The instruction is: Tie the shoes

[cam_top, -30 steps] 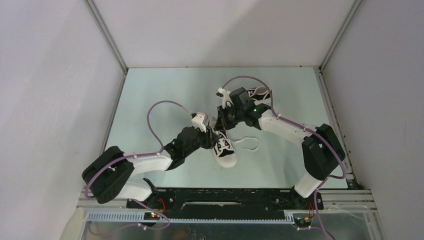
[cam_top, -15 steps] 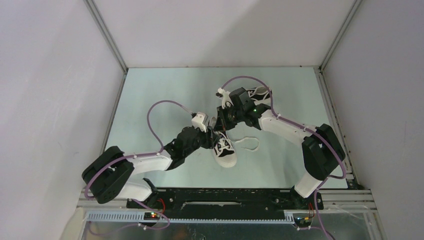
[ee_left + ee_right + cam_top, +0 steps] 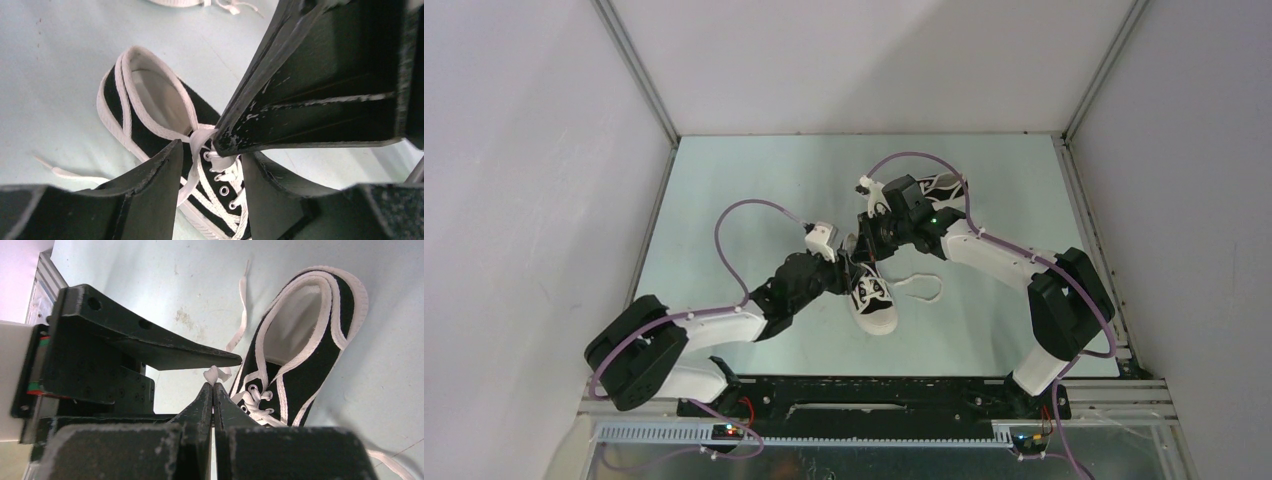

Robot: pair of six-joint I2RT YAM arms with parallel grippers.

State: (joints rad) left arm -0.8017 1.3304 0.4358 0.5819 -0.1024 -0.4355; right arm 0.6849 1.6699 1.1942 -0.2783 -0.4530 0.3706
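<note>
One black shoe (image 3: 873,298) with a white toe cap lies mid-table, toe toward the arms. It also shows in the left wrist view (image 3: 150,107) and the right wrist view (image 3: 305,350). My right gripper (image 3: 865,250) (image 3: 213,386) is shut on a bit of white lace (image 3: 215,374) above the shoe's eyelets. My left gripper (image 3: 848,263) (image 3: 212,150) is open, its fingers (image 3: 145,190) on either side of a lace strand (image 3: 192,170) just below the right gripper's tip. The second shoe (image 3: 942,185) lies at the back, mostly hidden behind the right arm.
A loose lace loop (image 3: 921,288) lies on the table right of the near shoe. Another lace end (image 3: 65,173) trails on the table to the shoe's other side. Grey walls with metal rails (image 3: 649,95) enclose the table.
The left wrist has shifted slightly left and back. The right arm and the shoe have not visibly moved.
</note>
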